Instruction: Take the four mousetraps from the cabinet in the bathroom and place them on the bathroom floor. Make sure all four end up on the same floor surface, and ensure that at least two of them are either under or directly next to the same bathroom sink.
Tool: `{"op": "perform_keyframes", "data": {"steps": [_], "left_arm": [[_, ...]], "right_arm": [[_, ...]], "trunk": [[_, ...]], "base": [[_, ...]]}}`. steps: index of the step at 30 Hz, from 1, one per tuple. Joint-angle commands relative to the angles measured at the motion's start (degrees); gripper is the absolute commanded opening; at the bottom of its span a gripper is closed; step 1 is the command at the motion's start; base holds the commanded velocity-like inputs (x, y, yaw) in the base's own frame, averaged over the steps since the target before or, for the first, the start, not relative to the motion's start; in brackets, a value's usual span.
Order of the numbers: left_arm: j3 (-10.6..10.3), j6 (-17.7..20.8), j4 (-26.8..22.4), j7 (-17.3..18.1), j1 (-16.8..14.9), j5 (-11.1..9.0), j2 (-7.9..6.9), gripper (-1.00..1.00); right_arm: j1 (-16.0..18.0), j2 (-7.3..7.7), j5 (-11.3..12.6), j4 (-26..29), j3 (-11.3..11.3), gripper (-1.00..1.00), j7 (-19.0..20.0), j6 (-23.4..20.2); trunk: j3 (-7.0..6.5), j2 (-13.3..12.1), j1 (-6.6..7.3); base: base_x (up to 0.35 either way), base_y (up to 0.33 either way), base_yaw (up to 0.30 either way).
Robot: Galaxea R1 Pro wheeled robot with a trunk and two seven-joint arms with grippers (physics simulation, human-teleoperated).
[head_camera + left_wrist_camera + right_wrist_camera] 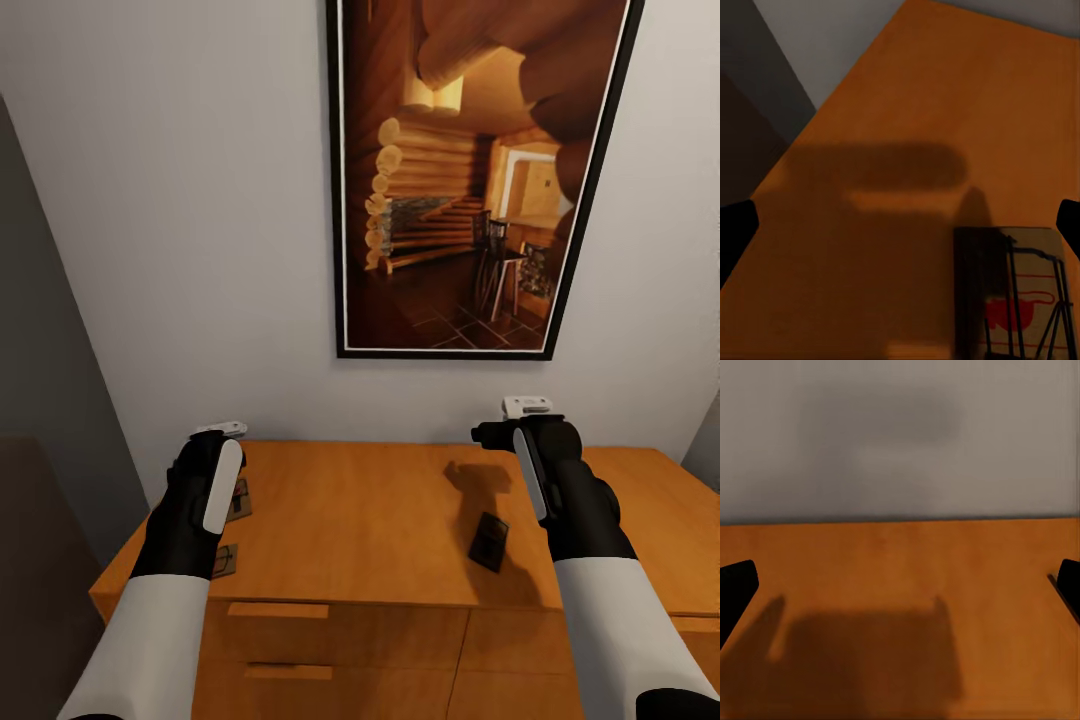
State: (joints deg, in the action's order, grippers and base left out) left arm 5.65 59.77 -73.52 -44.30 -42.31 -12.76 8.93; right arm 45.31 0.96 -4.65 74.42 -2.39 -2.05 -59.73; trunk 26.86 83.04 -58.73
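Head view is showing the left gripper (222,432) hanging over the left end of the cabinet (380,520), at the lower left of the frame, and the right gripper (524,408) hanging over the cabinet top at the lower right. In the left wrist view, the left gripper's fingertips (736,229) are sitting at opposite edges of the frame with a wide gap between them, so its fingers are standing apart and holding nothing. In the right wrist view, the right gripper's fingertips (736,585) are likewise spread to the two edges of the frame, apart and empty, over bare orange-brown wood with the grey wall (900,435) behind.

Just below the left gripper in the head view, one mousetrap (239,498) is lying flat on the cabinet top, partly hidden by the arm, and a second mousetrap (226,560) is lying nearer the front edge, beside the black forearm. The left wrist view is showing one mousetrap (1016,296) at its lower right, flat on the wood, with its red spot and metal wire visible. A third mousetrap (489,541) is lying flat left of the right forearm, in shadow.

Above the cabinet, a framed picture (470,170) of a log interior is hanging on the wall at the upper middle of the frame.
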Motion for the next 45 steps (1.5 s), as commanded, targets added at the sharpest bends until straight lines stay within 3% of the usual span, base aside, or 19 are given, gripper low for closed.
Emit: {"op": "perform_keyframes", "data": {"steps": [1, 25, 45], "left_arm": [[0.1, 0.1, 0.0, -0.5, -0.1, -0.6, 0.04, 1.0], [0.1, 0.1, 0.0, -0.4, -0.1, -0.6, 0.22, 1.0], [0.1, 0.0, 0.0, -0.4, -0.1, -0.6, 0.38, 1.0]], "right_arm": [[0.0, 0.01, -0.4, 0.0, 0.0, 1.0, 0.2, -0.3], [0.0, 0.01, -0.4, 0.0, -0.1, 1.0, 0.2, -0.3], [0.0, 0.01, -0.4, 0.0, -0.1, 1.0, 0.2, -0.3]], "trunk": [[0.07, 0.0, 0.0], [0.07, 0.0, 0.0], [0.07, 0.0, 0.0]], "base": [[-0.018, -0.011, 0.0], [-0.003, -0.008, 0.0], [0.0, -0.184, 0.0]]}}
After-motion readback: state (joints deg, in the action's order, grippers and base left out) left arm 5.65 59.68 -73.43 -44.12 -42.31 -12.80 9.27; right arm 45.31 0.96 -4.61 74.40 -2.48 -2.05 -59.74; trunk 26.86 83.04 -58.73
